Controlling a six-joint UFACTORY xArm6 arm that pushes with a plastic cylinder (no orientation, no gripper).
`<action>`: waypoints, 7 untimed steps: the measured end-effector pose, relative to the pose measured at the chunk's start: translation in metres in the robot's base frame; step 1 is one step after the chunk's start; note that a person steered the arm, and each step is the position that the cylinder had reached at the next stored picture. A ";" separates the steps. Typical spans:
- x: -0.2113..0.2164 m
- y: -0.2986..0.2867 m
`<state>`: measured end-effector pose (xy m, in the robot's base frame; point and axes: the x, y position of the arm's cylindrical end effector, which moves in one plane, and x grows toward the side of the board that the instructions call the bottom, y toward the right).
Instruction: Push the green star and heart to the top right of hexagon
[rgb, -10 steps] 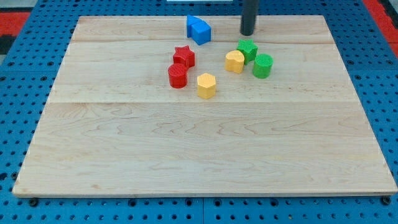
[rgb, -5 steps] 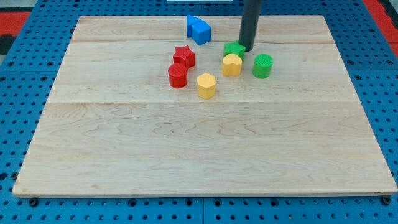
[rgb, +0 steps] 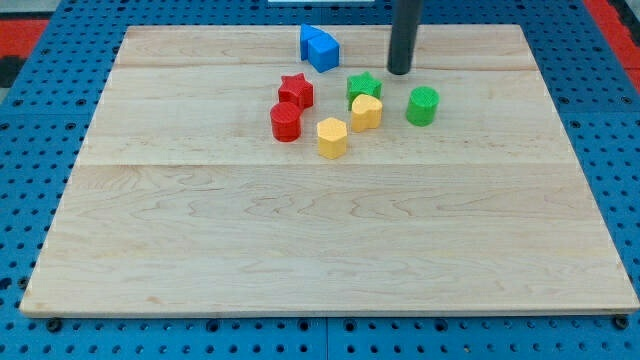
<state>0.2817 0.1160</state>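
Blue pegboard surrounds the pale wooden worktop (rgb: 330, 250). No hand exists here, only the rod, so no grip state can be told; the tip (rgb: 400, 72) stands just off the green star (rgb: 364, 87), toward the view's upper right. Star touches the yellow heart (rgb: 366, 112), both already up-right of the yellow hexagon (rgb: 332, 137). Any further nudge should be short and gentle, avoiding the green cylinder (rgb: 422, 105)

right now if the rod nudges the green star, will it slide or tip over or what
The green star looks squat and flat-bottomed, so it would probably slide on the smooth wooden board rather than tip. Its points may make it twist under an off-centre push. It sits against the yellow heart, so that would likely get dragged along. My tip stands apart, at its upper right.
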 end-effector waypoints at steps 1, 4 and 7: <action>0.006 0.011; 0.014 0.054; 0.142 0.107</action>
<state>0.4235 0.2229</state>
